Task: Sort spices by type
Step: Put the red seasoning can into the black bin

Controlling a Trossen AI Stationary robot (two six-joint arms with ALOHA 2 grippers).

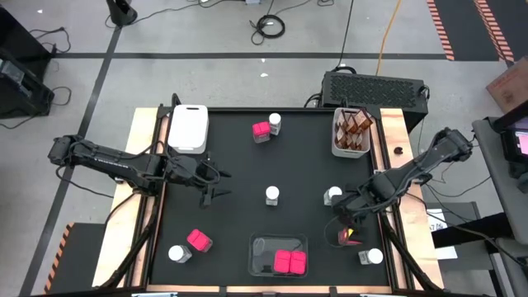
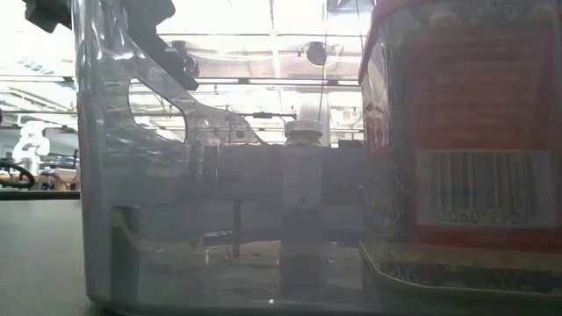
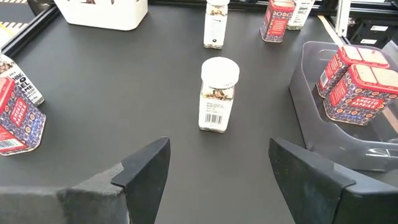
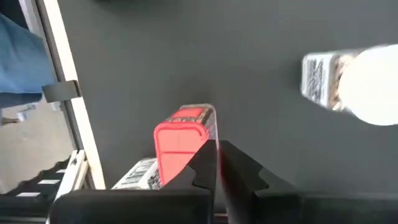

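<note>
Spices sit scattered on the black table [image 1: 239, 165]. We see two pink boxes [image 1: 289, 262] in the near clear tray [image 1: 257, 247], the right gripper [image 1: 347, 235] clenched by another pink box [image 4: 180, 140], left gripper [image 1: 216, 195] spread, facing a white-lidded jar [image 3: 217, 94]; brown jars [image 1: 355, 125] fill the far white tray [image 1: 337, 140].

A white tray [image 1: 188, 128] sits at the far left of the black table [image 1: 239, 165]. A clear tray [image 1: 278, 245] rests at its near edge. A dark vented box [image 1: 374, 86] stands behind the table on the floor.

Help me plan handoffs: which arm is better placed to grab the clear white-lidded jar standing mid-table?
Left. The left gripper is open and faces the jar directly, nothing between. The right gripper sits over a pink box at the table's right edge.
</note>
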